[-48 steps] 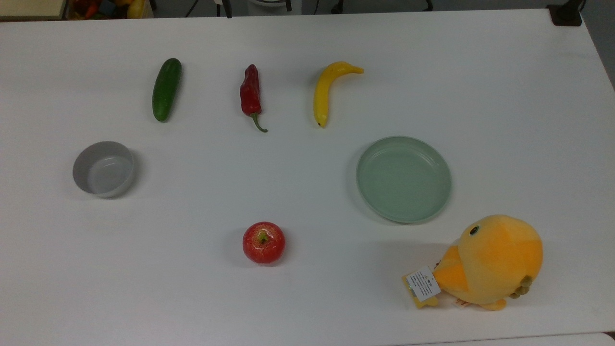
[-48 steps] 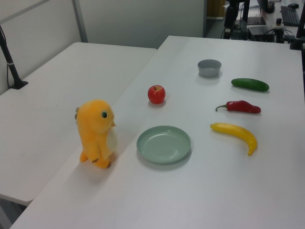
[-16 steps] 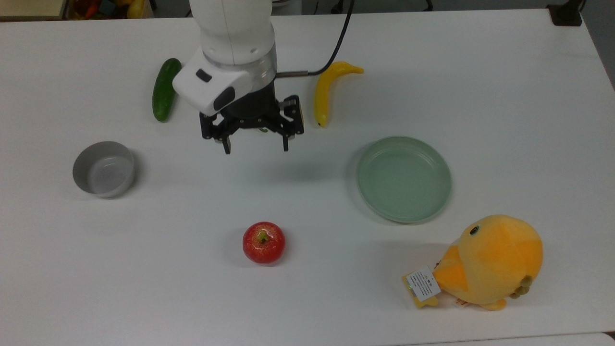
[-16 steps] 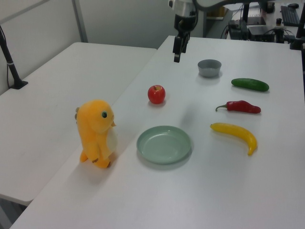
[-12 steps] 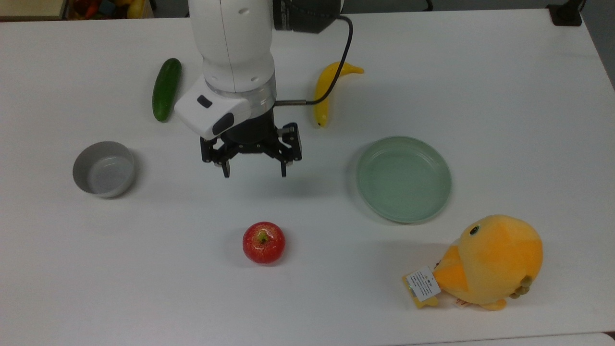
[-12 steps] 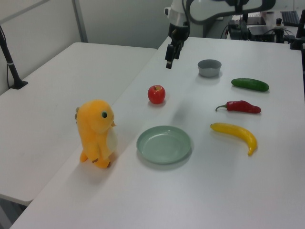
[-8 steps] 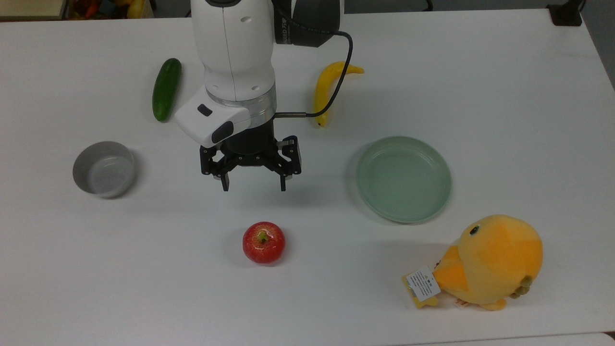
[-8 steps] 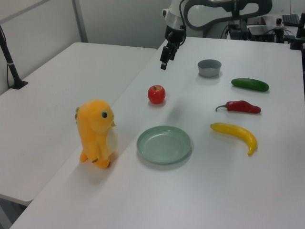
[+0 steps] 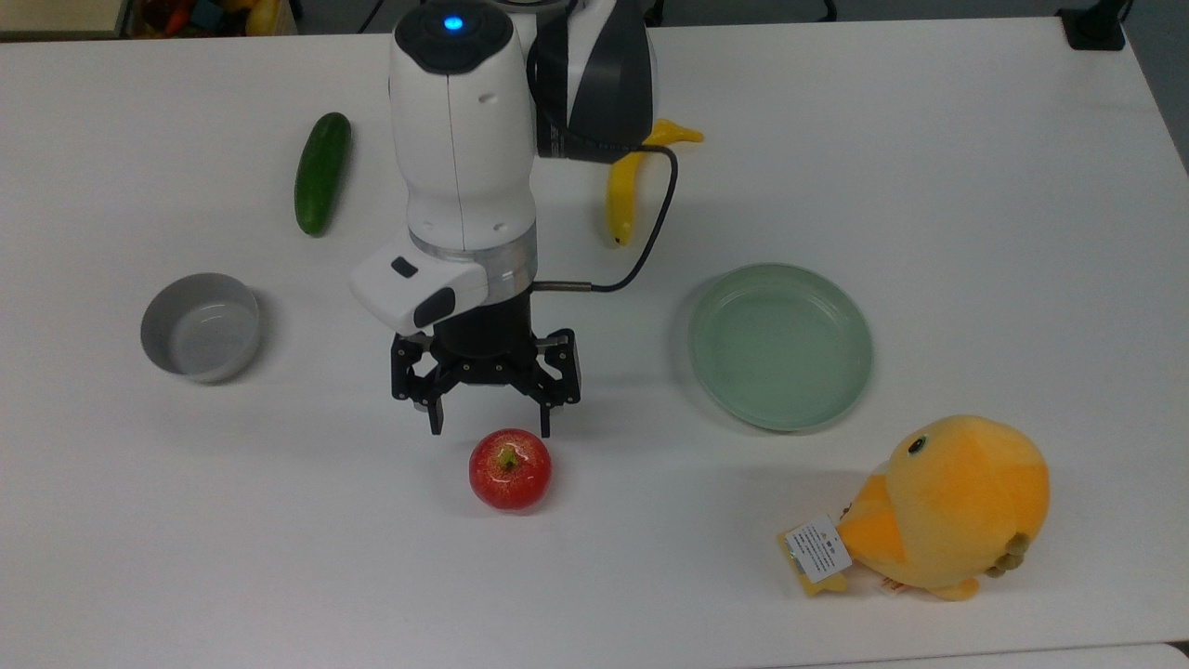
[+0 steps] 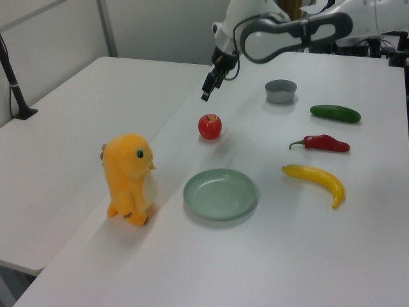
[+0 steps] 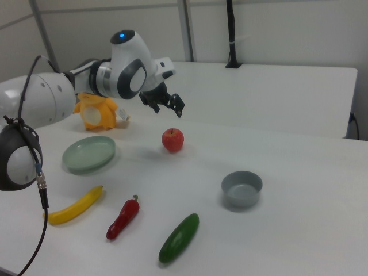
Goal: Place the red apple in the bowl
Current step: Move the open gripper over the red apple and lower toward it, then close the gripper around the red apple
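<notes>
Top view shows the task barely begun: the red apple (image 9: 509, 469) sits untouched on the white table (image 9: 975, 167), well apart from the empty grey bowl (image 9: 200, 326) at the top view's left. The gripper (image 9: 487, 425) hovers above the table near the apple, fingers (image 9: 435, 418) spread and holding nothing. Grasp, carry and drop all remain. Glossy and round, the apple shows yellowish speckles around a brown-green stem dimple.

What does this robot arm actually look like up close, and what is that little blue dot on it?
The arm is glossy white and rounded, with dark grey joint sections and a silver ring at the wrist. The blue dot is a small glowing light. A thin black cable loops beside it. The gripper is black, angular, ending in two slim fingers.
</notes>
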Available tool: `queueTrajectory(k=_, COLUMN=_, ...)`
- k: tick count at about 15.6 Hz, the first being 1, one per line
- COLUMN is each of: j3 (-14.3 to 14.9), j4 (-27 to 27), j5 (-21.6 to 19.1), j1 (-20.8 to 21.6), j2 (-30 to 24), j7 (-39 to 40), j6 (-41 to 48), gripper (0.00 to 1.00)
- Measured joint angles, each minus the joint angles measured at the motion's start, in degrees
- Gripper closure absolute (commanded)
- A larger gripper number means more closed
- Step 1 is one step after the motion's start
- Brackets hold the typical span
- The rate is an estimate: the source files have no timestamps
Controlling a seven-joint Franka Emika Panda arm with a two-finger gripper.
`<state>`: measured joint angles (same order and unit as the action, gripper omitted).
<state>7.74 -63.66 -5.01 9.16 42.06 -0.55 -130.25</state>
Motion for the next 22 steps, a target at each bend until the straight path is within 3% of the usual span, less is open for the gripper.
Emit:
queueTrajectory(k=20, j3=-2.10, j4=-3.04, j5=5.76, j1=0.04, j2=6.30, j7=-0.80, j6=-8.37, gripper=0.00)
queueTrajectory(k=21, j3=-2.19, j4=-3.31, j5=6.58, j1=0.04, j2=6.52, j7=-1.36, j6=-9.09, gripper=0.02)
queueTrajectory(k=22, j3=-2.35, j4=-3.45, j5=7.83, j1=0.03, j2=6.70, j7=-2.08, j6=-9.47, gripper=0.15)
